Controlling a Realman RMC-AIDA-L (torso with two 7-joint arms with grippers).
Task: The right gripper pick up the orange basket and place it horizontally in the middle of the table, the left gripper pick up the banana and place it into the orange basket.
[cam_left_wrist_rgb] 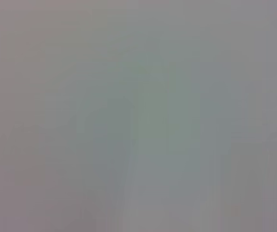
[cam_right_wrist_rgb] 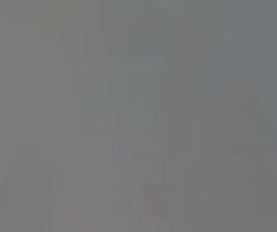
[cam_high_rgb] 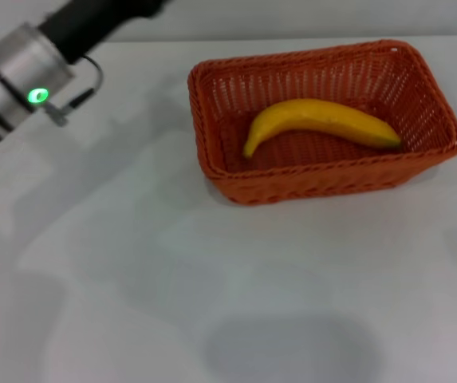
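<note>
The orange basket (cam_high_rgb: 324, 171) lies lengthwise on the white table (cam_high_rgb: 132, 263), right of centre toward the far side in the head view. Inside it the yellow banana (cam_high_rgb: 324, 120) rests on the basket floor, its curve arching toward the far wall. My left arm (cam_high_rgb: 17, 80), silver with a glowing green ring, reaches in from the upper left. The black body of my left gripper (cam_high_rgb: 104, 17) runs off the top edge, well away from the basket. My right gripper is out of view. Both wrist views show only a plain grey surface.
Bare white tabletop lies in front of the basket and to its left. Soft shadows fall across the near middle (cam_high_rgb: 292, 343). The table's far edge runs just behind the basket.
</note>
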